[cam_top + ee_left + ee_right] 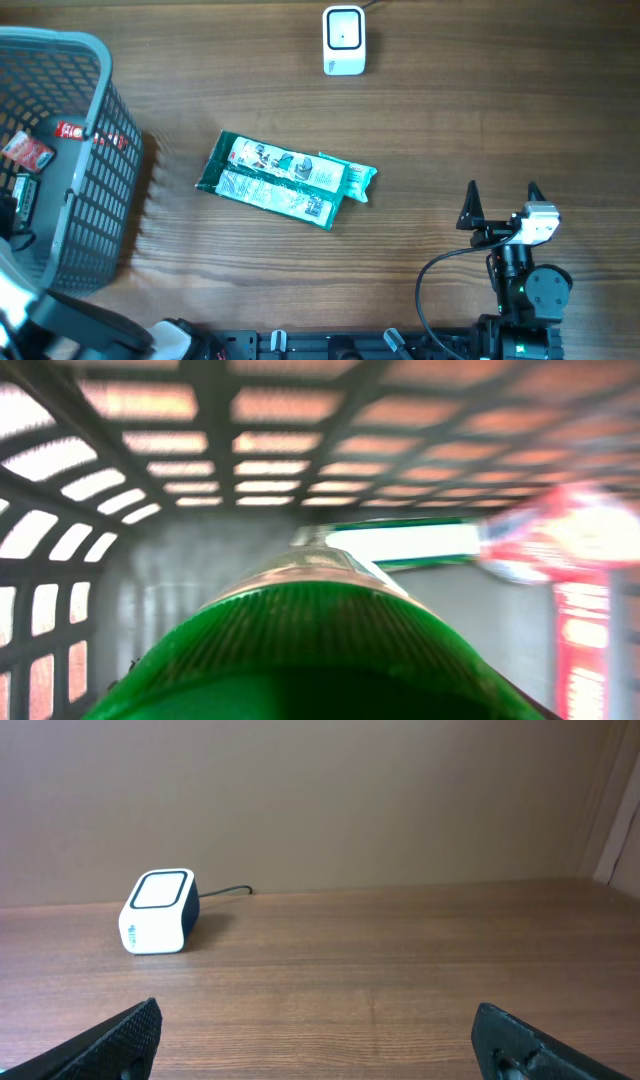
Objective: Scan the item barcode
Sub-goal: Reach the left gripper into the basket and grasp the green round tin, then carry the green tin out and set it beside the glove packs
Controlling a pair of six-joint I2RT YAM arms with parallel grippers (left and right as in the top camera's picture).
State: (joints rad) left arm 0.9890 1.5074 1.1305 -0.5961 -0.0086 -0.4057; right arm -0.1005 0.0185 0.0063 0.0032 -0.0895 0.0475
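Observation:
In the left wrist view, a green ribbed item (320, 635), seemingly a bottle with a clear neck, fills the bottom of the picture right at the camera, inside the grey basket (60, 560). It hides the left gripper's fingers, so contact cannot be judged. My left arm (45, 315) reaches into the basket (95, 170) from the lower left. The white scanner (343, 40) stands at the far middle of the table and also shows as the scanner (158, 910) in the right wrist view. My right gripper (503, 197) rests open near the front right, the same gripper (320, 1040) holding nothing.
Green snack packets (285, 180) lie flat in the table's middle. Inside the basket are a red packet (28, 150), a red-and-white pack (585, 580) and a green-edged white pack (410, 543). The scanner's cable (228, 891) trails to the right.

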